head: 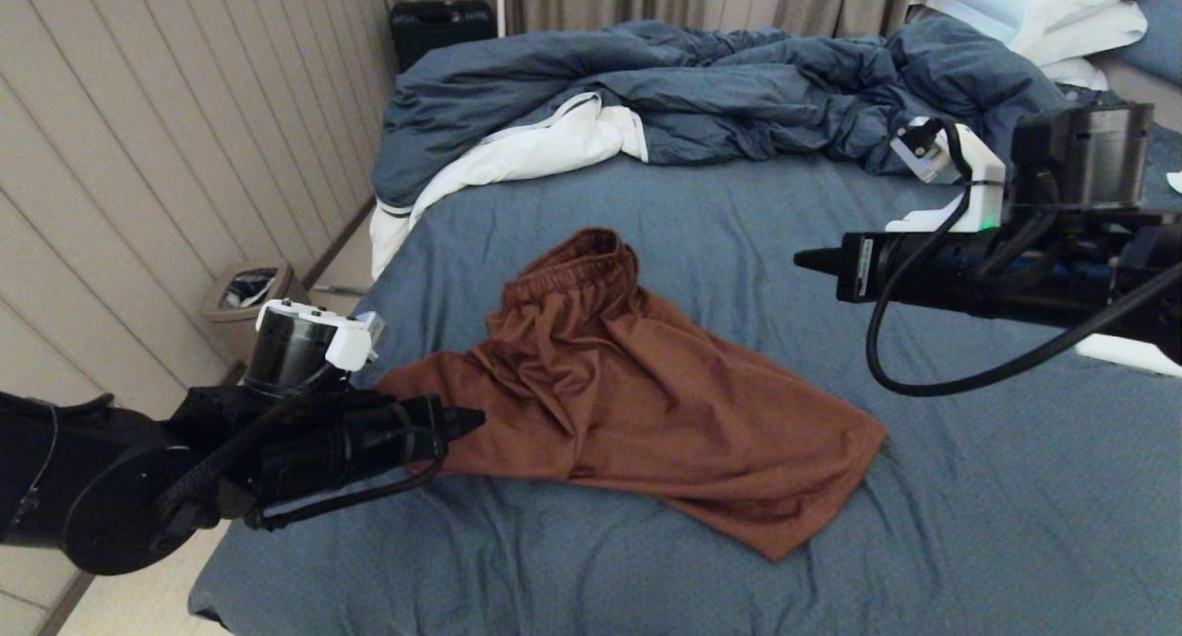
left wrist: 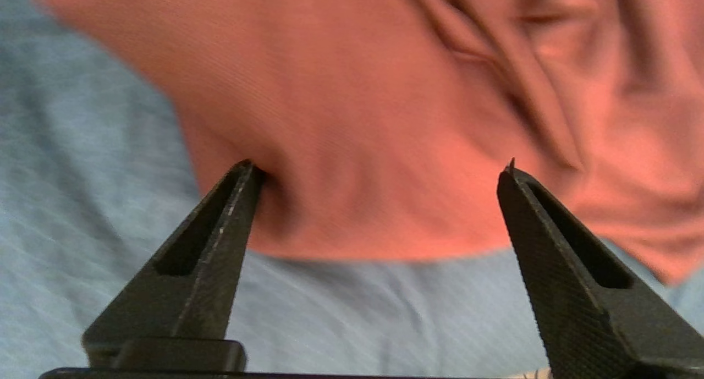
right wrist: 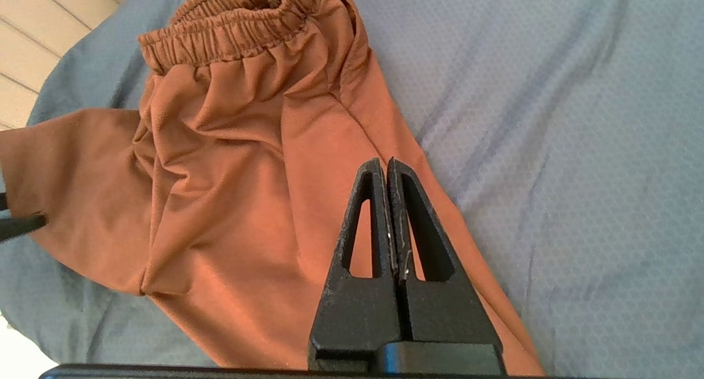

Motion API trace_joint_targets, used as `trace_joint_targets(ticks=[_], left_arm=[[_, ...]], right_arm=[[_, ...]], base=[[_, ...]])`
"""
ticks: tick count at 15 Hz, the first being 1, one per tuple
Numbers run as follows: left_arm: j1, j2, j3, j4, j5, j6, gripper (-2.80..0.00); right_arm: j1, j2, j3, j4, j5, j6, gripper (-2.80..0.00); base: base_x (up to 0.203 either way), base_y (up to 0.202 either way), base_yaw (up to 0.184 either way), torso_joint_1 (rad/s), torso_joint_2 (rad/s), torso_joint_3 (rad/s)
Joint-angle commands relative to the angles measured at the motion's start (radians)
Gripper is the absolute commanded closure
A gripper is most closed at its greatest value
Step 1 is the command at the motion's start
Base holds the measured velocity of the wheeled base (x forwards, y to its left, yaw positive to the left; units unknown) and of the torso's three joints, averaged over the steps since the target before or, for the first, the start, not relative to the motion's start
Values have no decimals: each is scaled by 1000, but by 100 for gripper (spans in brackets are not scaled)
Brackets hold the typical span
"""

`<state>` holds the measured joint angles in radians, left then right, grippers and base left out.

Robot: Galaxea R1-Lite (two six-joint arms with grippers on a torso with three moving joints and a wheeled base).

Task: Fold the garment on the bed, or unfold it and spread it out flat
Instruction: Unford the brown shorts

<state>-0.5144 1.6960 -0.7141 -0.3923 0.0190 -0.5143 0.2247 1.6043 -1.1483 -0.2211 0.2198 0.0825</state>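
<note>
bin (head: 247,290): small tan one on the floor by the panelled wall, left of the bed
left gripper (left wrist: 379,172): black, pointy ribbed fingers (left wrist: 220,241) spread wide, nothing between them; tips sit right at the left edge of the shorts
shorts (head: 637,405): rust-brown, thin smooth fabric, lying crumpled mid-bed on the sheet, gathered elastic waistband (right wrist: 231,29) at the far end, one leg fanned out toward the left gripper, the other running to the near right
bed (head: 970,488): slate-blue sheet, fine dimpled weave, lightly wrinkled
duvet (head: 702,91): rumpled blue heap with white lining, at the far side
right gripper (right wrist: 389,167): fingers pressed together, holding nothing, hovering above the shorts' right side
</note>
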Motion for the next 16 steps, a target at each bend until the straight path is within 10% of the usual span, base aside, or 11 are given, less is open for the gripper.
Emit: trace_joint_targets(ticks=[1, 7, 16], left_arm=[[-38, -103, 36, -24, 37, 15, -280], [-61, -306, 273, -31, 75, 193, -280], [-113, 85, 352, -257, 25, 277, -280]], right_arm=[[-1, -3, -7, -1, 2, 1, 0], [-4, 13, -21, 0, 3, 0, 0], [-19, 13, -31, 0, 4, 2, 0]], base=[[0, 0, 0, 0, 0, 0], [0, 0, 0, 0, 0, 0], [0, 0, 0, 0, 0, 0]])
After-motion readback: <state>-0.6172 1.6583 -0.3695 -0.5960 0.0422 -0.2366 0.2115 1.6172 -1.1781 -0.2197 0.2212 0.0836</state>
